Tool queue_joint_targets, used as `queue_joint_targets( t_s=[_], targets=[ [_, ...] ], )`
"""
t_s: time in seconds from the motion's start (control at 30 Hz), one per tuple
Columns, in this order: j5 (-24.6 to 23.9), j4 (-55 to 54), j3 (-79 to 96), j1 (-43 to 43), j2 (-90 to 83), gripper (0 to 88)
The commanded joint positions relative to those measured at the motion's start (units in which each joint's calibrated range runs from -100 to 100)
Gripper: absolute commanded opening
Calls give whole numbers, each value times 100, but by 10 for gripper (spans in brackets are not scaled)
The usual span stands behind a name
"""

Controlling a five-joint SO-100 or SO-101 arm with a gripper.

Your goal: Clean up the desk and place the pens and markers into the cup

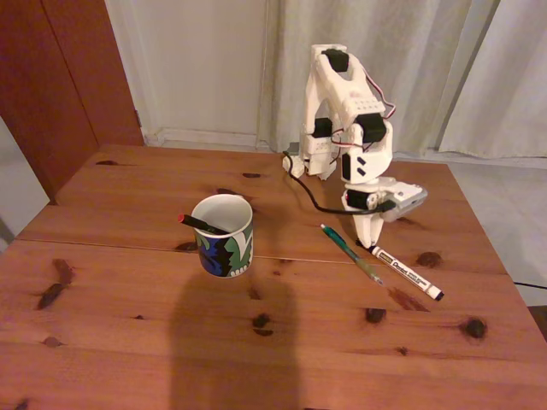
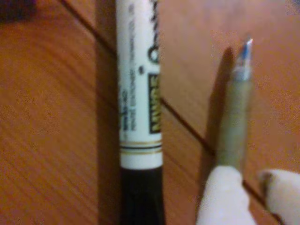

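On the desk [image 1: 128, 299] stands the cup [image 1: 224, 248], and a black pen with a red tip [image 1: 203, 224] leans inside it. A teal pen [image 1: 350, 254] and a white marker [image 1: 408, 273] with a black cap lie on the wood to the right of the cup. My gripper [image 1: 372, 243] points down, its tips close above the desk between the teal pen and the marker's cap end. In the wrist view the marker [image 2: 139, 93] runs up the frame, with the teal pen [image 2: 236, 117] to its right. The pen's near end is hidden under one fingertip [image 2: 225, 197]. My gripper [image 2: 255, 194] is open by a narrow gap with nothing in it.
The arm's white base [image 1: 320, 162] sits at the desk's far edge, and a black cable [image 1: 312, 198] trails from it. A seam [image 1: 111, 245] crosses the desk just behind the cup. Curtains hang behind. A broad shadow [image 1: 231, 342] falls on the near desk.
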Motion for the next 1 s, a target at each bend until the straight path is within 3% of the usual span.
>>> queue_joint_targets(
  t_s=[0.0, 0.1, 0.97],
  targets=[
    [53, -25, -375, 24, 67, 145],
    [53, -25, -375, 24, 125, 188],
    [53, -25, -275, 377, 853, 188]
  ],
)
